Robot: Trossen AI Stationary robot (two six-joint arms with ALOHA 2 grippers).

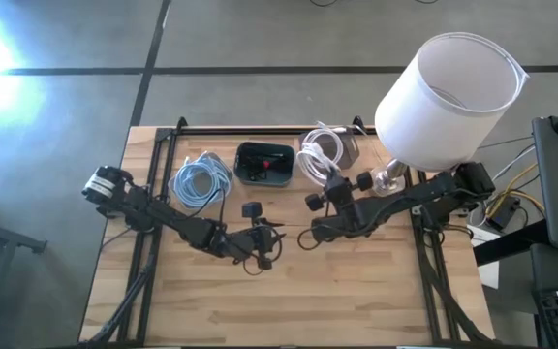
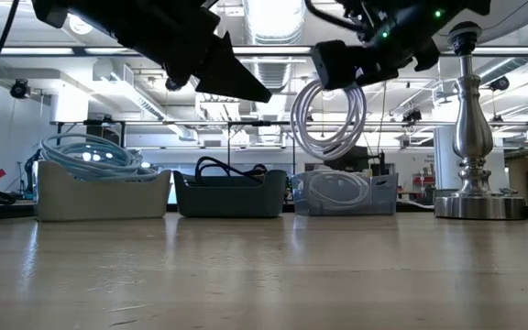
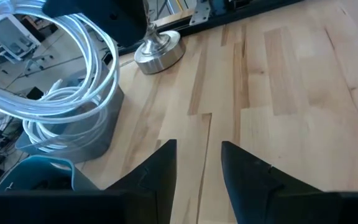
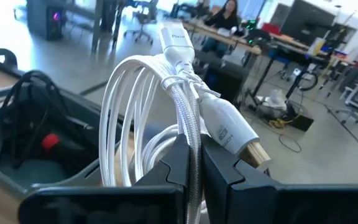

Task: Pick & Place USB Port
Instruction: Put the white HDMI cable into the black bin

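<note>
**White cable coil held above the bins**

My right gripper has its jaws clamped on a coiled white USB cable, lifted over the clear bin of white cables. Printing on its plugs is only partly readable. My left gripper hovers over the wooden worktop, jaws narrowly parted, empty.
</note>
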